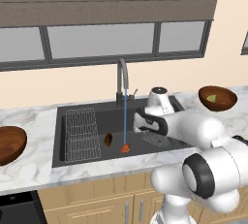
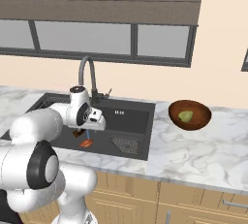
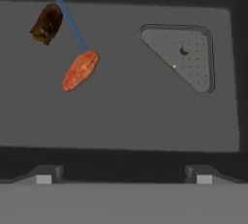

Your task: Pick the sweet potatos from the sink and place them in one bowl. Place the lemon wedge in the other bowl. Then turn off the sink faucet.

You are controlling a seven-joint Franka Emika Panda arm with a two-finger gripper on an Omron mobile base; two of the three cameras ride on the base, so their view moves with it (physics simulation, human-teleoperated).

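My gripper hangs open and empty over the black sink, right of the running water. In the hand view the orange-red sweet potato lies on the basin floor up and to the left of my fingertips. The dark brown sweet potato lies just beyond it. Both tubers rest near the stream falling from the grey faucet. The lemon wedge sits in the right wooden bowl. The left bowl stands empty on the counter.
A wire rack fills the left part of the basin. The triangular drain grate lies to the right of the tubers. Marble counter surrounds the sink, with a window wall behind the faucet.
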